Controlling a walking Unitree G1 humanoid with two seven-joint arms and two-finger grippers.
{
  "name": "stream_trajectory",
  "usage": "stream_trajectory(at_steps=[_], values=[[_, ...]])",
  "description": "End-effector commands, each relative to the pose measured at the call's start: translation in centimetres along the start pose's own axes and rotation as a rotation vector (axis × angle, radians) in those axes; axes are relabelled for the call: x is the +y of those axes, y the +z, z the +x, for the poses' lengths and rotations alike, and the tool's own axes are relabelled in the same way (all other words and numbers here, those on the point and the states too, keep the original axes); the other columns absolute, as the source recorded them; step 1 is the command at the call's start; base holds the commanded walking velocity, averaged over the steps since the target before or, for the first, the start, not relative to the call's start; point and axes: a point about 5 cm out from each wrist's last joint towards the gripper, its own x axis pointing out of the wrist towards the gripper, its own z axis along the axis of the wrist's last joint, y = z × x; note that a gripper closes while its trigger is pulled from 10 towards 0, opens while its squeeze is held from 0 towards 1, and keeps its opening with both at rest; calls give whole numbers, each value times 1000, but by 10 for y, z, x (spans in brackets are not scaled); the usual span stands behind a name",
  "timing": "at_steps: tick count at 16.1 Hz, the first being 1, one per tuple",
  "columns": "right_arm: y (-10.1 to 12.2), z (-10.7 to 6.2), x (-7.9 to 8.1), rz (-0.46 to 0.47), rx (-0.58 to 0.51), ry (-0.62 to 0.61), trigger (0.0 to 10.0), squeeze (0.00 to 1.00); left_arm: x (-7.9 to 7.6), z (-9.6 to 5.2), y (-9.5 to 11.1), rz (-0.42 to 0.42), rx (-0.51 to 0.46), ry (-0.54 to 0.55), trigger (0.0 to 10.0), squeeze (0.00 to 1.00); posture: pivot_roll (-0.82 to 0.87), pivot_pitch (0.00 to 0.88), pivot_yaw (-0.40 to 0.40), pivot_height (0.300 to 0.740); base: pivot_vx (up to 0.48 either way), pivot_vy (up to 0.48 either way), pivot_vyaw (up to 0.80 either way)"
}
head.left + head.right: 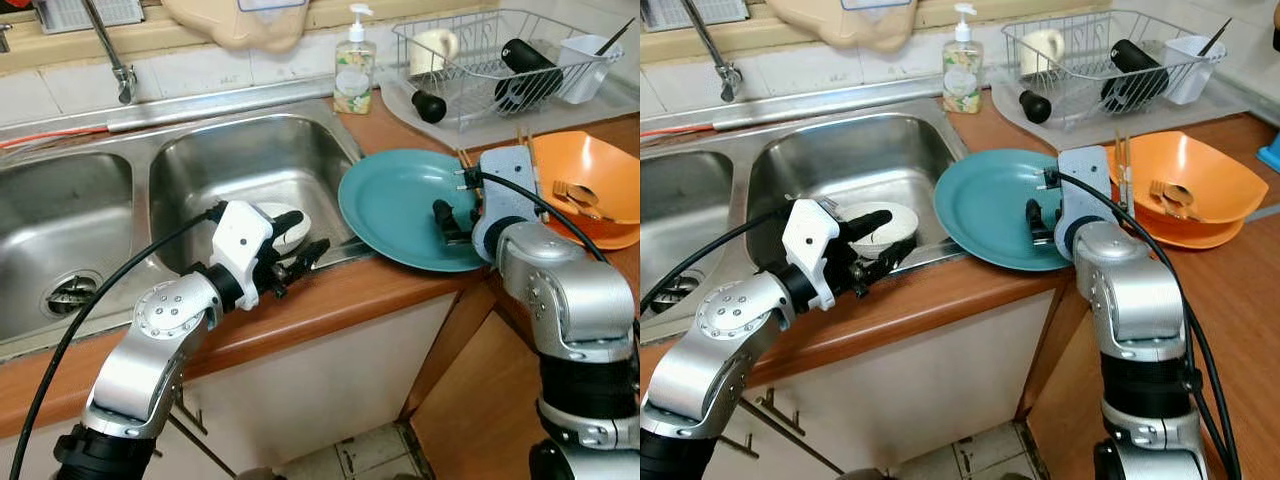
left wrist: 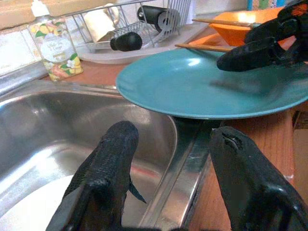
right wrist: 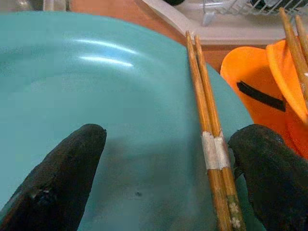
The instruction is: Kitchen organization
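Note:
A teal plate (image 1: 395,205) lies on the wooden counter, its left rim overhanging the sink (image 1: 240,160). My right gripper (image 3: 171,139) hovers low over the plate's right side, open. A pair of wooden chopsticks (image 3: 204,110) lies across the plate between its fingers, close to one of them. An orange bowl (image 1: 590,175) holding a fork and a spoon sits just right of the plate. A white bowl (image 1: 880,222) rests in the right sink basin. My left gripper (image 1: 303,238) is open above the sink's front rim, beside that bowl, with nothing held.
A soap bottle (image 1: 354,70) stands behind the sink. A wire dish rack (image 1: 490,60) with a mug, a black bottle and a white cup sits at the back right. The faucet (image 1: 110,50) rises at the back left. The counter's front edge (image 1: 350,300) runs below both arms.

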Motion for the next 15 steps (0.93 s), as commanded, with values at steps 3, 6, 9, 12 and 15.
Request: stream_trajectory(at_steps=[3, 6, 9, 12, 15], values=[[4, 5, -3, 12, 17, -32, 10000, 0, -1, -1, 5, 24, -2, -22, 10000, 0, -18, 0, 50, 740, 0, 0, 0], [-1, 8, -1, 16, 68, -13, 10000, 0, -2, -1, 5, 28, 2, -32, 10000, 0, -18, 0, 50, 740, 0, 0, 0], [-2, 8, 3, 65, 90, 27, 10000, 0, -3, -1, 5, 30, 3, -36, 10000, 0, -18, 0, 50, 740, 0, 0, 0], [-1, 8, 4, 79, 98, 45, 10000, 0, -4, 0, 4, 32, 2, -40, 10000, 0, -21, 0, 48, 740, 0, 0, 0], [-1, 7, 8, 96, 108, 82, 8784, 0, -6, 0, 3, 32, 3, -45, 10000, 0, -20, 0, 48, 740, 0, 0, 0]])
